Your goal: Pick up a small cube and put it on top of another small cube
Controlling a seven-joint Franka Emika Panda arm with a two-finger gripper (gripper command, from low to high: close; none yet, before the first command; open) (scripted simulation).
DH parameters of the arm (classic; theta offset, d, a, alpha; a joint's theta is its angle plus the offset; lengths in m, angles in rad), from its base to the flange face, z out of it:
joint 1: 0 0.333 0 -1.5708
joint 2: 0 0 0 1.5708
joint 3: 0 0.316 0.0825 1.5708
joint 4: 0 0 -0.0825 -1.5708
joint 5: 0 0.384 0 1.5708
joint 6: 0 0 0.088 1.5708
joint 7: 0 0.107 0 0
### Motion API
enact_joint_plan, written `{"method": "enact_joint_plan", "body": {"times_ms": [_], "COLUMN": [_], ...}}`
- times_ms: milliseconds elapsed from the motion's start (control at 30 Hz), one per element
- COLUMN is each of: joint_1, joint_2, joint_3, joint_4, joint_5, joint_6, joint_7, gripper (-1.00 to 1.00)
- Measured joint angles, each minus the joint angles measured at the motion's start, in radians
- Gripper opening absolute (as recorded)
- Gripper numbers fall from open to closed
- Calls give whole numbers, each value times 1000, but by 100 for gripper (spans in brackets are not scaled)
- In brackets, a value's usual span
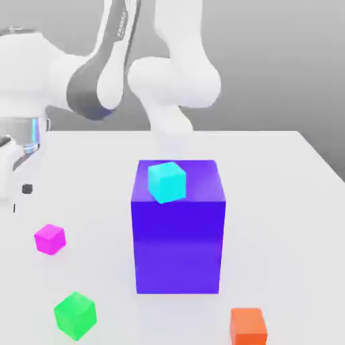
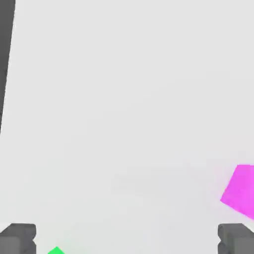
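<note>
While the end effector [image 2: 127, 239] gapes empty, magenta cube [image 1: 50, 239] sits untouched.

Glossy white arm [image 1: 168, 74] shell, smooth matt white table [image 1: 296, 202], the big blue-purple block [image 1: 178, 236] faintly sheeny, magenta cube [image 1: 50, 239] flat matt.

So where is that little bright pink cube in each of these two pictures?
Exterior view: the small bright magenta cube sits on the white table, towards the exterior view's left, apart from the big blue-purple block.
Hand view: the same cube shows partly at the picture's edge.
Shared landmark: the small green cube near it.
</note>
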Motion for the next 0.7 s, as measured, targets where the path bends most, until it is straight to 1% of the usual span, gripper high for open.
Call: {"method": "enact_joint_plan", "body": {"times_ms": [100,233,333,367,567,700], "joint_1": [-83,-105,-152,-160,-164,-137], "joint_2": [94,236,344,364,374,273], "joint_3": [-23,33,87,96,101,65], "joint_4": [-51,-42,-22,-19,-17,-36], "joint_5": [61,147,178,182,182,147], "joint_6": [64,174,261,277,288,206], "joint_7": [70,39,15,12,12,41], "gripper": [0,0,0,-100,-100,-100]}}
